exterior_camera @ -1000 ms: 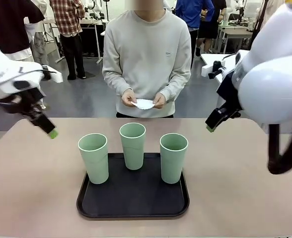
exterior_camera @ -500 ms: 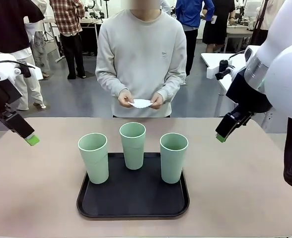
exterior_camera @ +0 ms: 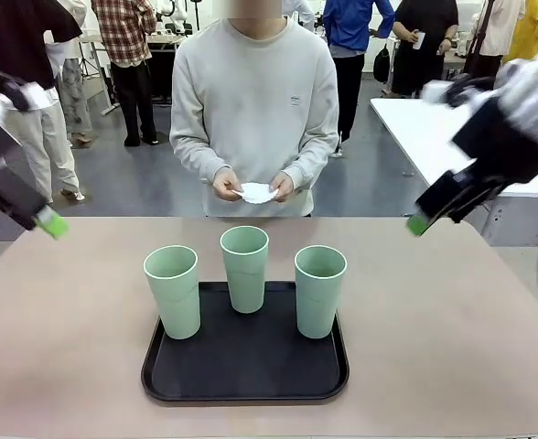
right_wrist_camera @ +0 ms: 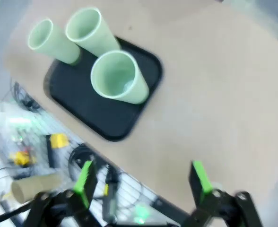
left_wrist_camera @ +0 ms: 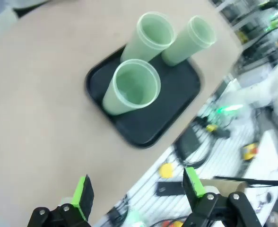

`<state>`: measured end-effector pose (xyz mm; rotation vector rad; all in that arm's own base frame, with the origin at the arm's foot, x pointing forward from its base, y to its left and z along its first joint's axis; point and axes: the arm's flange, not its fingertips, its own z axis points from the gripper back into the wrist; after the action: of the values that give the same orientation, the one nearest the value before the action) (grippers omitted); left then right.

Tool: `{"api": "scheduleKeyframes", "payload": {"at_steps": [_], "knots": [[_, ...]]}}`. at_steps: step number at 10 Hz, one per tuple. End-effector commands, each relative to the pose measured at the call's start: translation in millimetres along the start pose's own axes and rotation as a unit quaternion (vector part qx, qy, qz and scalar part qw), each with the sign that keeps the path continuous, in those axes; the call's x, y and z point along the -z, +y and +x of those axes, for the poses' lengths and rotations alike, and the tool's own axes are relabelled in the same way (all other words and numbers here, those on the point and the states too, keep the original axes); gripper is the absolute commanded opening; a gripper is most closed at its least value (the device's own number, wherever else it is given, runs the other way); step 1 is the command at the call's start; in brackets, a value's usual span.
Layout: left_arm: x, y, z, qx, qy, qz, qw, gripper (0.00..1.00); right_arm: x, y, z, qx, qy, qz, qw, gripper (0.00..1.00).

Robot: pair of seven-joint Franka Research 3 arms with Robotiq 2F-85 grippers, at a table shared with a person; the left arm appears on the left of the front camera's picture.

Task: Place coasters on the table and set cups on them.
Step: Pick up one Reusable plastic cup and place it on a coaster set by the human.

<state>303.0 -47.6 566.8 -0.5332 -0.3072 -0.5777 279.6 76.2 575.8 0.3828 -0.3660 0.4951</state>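
Observation:
Three pale green cups stand upright on a black tray in the middle of the beige table. Across the table, the person's hands hold white coasters at waist height. My left gripper hovers above the table's far left corner, open and empty. My right gripper hangs above the far right side, also open and empty. The left wrist view looks down on the cups and tray past its open gripper. The right wrist view shows the cups beyond its open gripper.
A white table stands behind my right arm. Other people stand in the background. Bare tabletop lies on both sides of the tray and in front of the person.
Both arms have lifted and swung outward, away from the tray. The person still holds the coasters in about the same place.

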Motion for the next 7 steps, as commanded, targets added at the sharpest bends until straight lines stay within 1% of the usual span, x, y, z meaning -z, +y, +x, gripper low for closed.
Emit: {"api": "scheduleKeyframes", "payload": {"at_steps": [1, 2, 3, 4, 5, 7], "knots": [[-35, 37, 12, -0.169, -0.106, -0.216, 0.956, 1.0, -50, -65, -25, 0.224, -0.125, 0.193, 0.947, 1.0], [-36, 67, 11, -0.242, -0.116, -0.238, 0.933, 1.0, -61, -103, -40, 0.301, -0.138, 0.222, 0.917, 1.0], [-42, 90, 9, -0.302, -0.112, -0.225, 0.92, 1.0, -61, -131, -54, 0.365, -0.125, 0.225, 0.895, 1.0], [-50, 116, 2, -0.345, -0.118, -0.207, 0.908, 1.0, -60, -157, -69, 0.406, -0.101, 0.234, 0.878, 1.0], [-62, 142, -7, -0.372, -0.143, -0.2, 0.895, 1.0, -61, -181, -84, 0.436, -0.099, 0.231, 0.864, 1.0], [-91, 190, -39, -0.409, -0.176, -0.204, 0.872, 1.0, -59, -213, -108, 0.468, -0.097, 0.249, 0.842, 1.0]]}}
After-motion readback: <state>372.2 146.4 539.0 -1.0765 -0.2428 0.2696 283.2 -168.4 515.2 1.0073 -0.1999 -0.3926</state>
